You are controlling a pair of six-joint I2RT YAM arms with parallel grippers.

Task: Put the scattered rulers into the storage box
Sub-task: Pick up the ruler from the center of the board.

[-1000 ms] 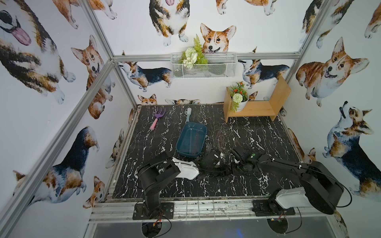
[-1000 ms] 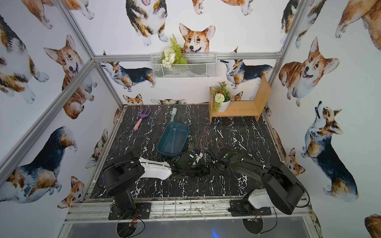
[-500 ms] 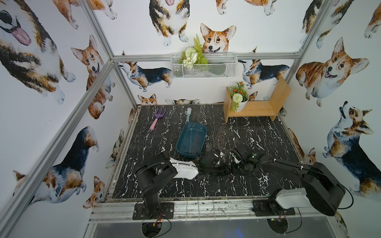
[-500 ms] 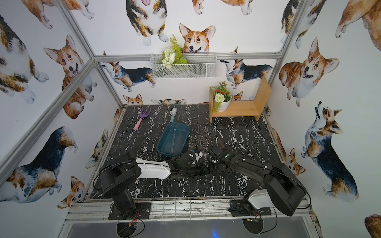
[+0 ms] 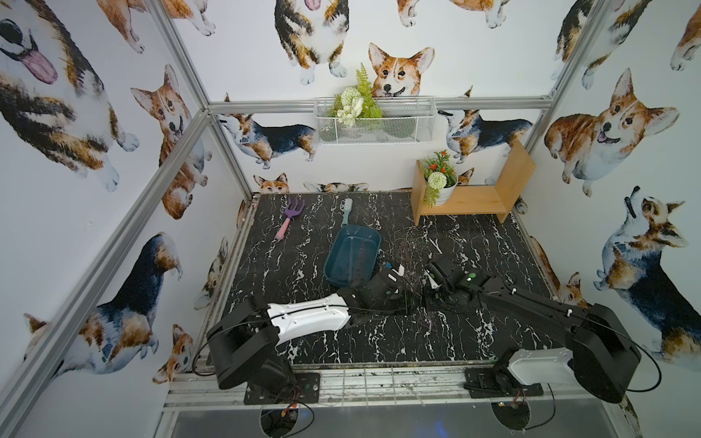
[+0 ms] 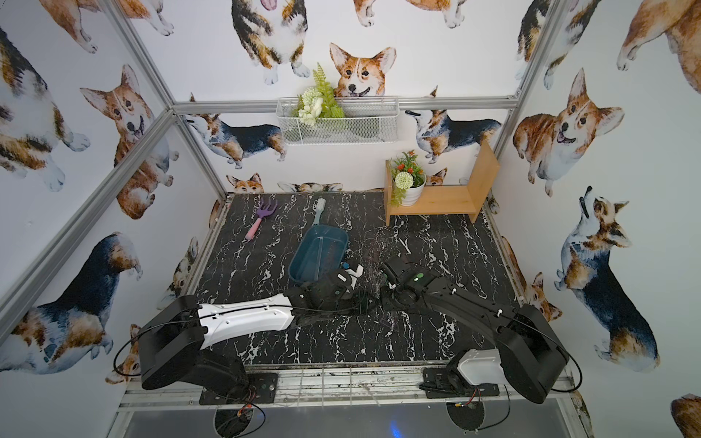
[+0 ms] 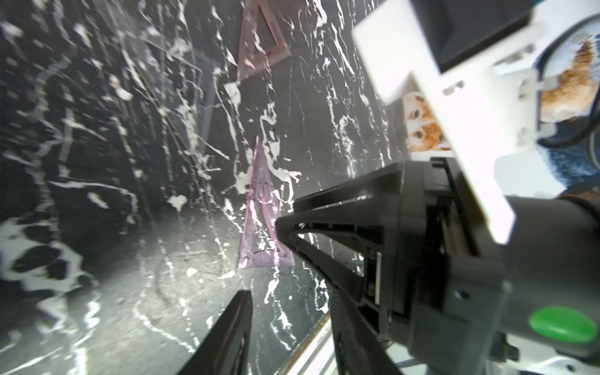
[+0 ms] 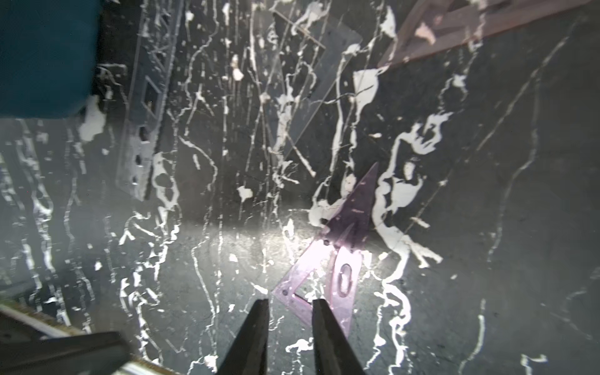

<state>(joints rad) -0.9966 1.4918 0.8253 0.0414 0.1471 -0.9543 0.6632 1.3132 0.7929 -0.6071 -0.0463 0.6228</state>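
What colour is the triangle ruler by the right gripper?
See-through purple; the triangle ruler shows best in the right wrist view.

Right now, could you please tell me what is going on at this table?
The robot is gathering see-through rulers into the storage box. The right gripper hangs open at a corner of the purple triangular ruler, which lies flat on the table, unheld. The left gripper is open and empty nearby. A clear ruler lies next to the box, and a faint strip inside the box looks like one already stored.

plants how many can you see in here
2: a fern bunch in the wire basket, a potted plant on the wooden shelf.
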